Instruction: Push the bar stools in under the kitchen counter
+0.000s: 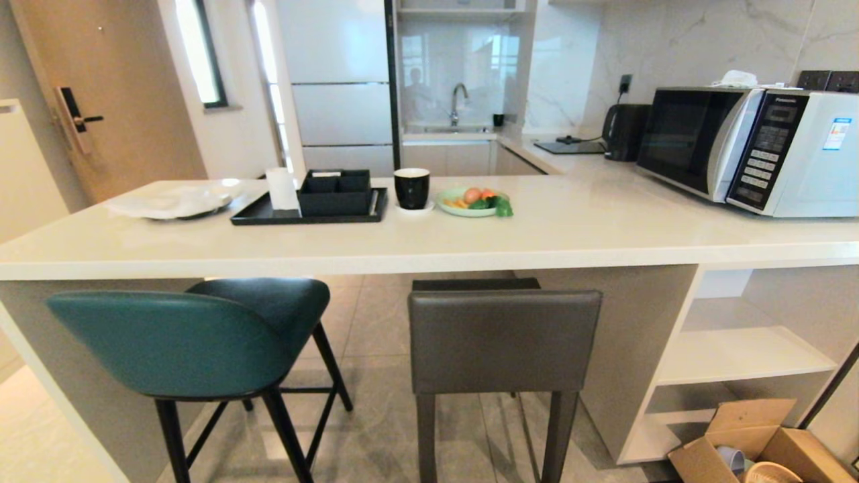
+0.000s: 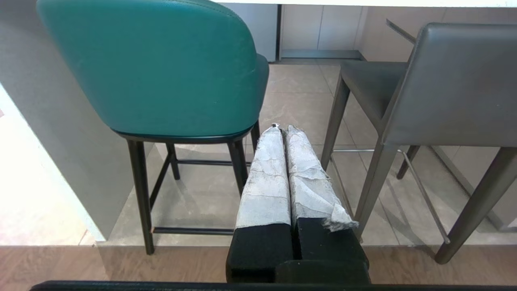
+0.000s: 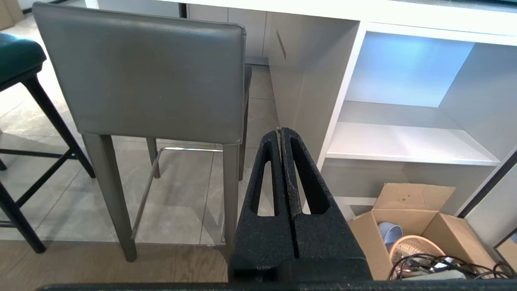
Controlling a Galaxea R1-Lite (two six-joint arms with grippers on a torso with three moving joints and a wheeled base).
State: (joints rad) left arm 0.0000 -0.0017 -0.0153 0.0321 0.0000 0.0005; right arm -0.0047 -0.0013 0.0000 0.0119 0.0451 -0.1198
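Note:
Two bar stools stand at the kitchen counter [image 1: 604,235], their backs sticking out from under its front edge. The teal stool [image 1: 174,342] with thin black legs is on the left, turned a little; the grey stool [image 1: 503,339] with a square back stands to its right. Neither arm shows in the head view. My left gripper [image 2: 282,128] is shut and empty, its white-wrapped fingertips aimed at the gap between the teal stool [image 2: 161,68] and the grey stool [image 2: 452,85], short of both. My right gripper [image 3: 280,130] is shut and empty, just right of the grey stool [image 3: 149,76].
On the counter sit a black tray [image 1: 309,208], a black mug [image 1: 411,188], a plate of food [image 1: 470,200] and a microwave [image 1: 745,151]. White shelf cubbies [image 1: 745,355] are under the right end, with an open cardboard box [image 1: 765,443] on the floor beside them.

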